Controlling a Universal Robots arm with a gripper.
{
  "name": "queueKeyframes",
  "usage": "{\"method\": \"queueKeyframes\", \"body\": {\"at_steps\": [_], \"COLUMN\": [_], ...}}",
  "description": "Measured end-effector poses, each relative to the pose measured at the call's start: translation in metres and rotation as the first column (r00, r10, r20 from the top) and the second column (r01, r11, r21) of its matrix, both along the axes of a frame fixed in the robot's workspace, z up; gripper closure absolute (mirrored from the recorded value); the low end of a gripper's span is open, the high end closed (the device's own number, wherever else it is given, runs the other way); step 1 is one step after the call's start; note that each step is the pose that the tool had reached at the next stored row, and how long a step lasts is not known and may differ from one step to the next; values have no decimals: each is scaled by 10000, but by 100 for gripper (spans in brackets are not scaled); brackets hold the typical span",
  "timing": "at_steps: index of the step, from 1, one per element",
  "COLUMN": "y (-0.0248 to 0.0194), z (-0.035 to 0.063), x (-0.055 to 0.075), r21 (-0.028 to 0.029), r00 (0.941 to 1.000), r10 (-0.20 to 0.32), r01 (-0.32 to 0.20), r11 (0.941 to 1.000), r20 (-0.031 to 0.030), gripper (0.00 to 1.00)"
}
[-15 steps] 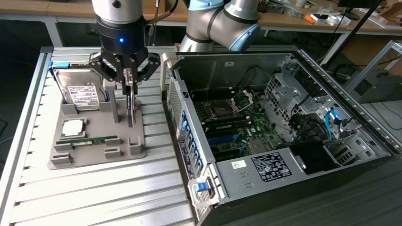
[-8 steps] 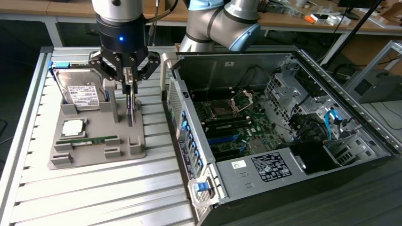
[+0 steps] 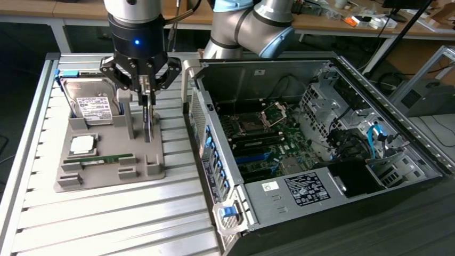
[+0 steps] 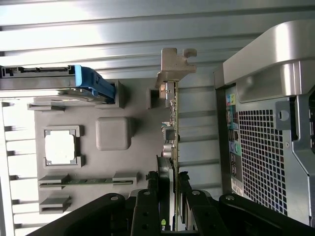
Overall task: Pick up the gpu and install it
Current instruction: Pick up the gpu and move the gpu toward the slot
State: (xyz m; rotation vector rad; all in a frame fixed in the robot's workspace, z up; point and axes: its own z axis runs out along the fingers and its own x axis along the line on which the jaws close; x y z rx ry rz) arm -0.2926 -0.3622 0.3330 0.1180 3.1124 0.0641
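Note:
The gpu (image 3: 148, 125) hangs on edge above the grey holder tray (image 3: 106, 176), a thin dark card seen edge-on. In the wrist view the gpu (image 4: 173, 123) runs away from the camera, and its silvery bracket (image 4: 176, 61) is at the far end. My gripper (image 3: 146, 96) hangs straight above the tray, its two black fingers (image 4: 152, 194) pressed against either face of the card. The gripper (image 4: 170, 184) is shut on the gpu's upper edge. The card's lower edge no longer rests in the tray.
The tray carries a hard drive (image 3: 92, 104) with blue rails (image 4: 93, 83), a processor (image 3: 83, 143) and a green memory stick (image 3: 99, 158). The open computer case (image 3: 355, 176) lies at the exterior view's right, motherboard (image 3: 263, 138) exposed. The case's rear panel (image 4: 261, 147) stands close beside the card.

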Motion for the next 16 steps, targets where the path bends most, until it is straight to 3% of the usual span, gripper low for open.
{"method": "queueKeyframes", "body": {"at_steps": [16], "y": [0], "z": [50], "x": [0], "r21": [-1], "r00": [10000], "r10": [0], "r01": [0], "r11": [10000], "r20": [0], "gripper": [73]}}
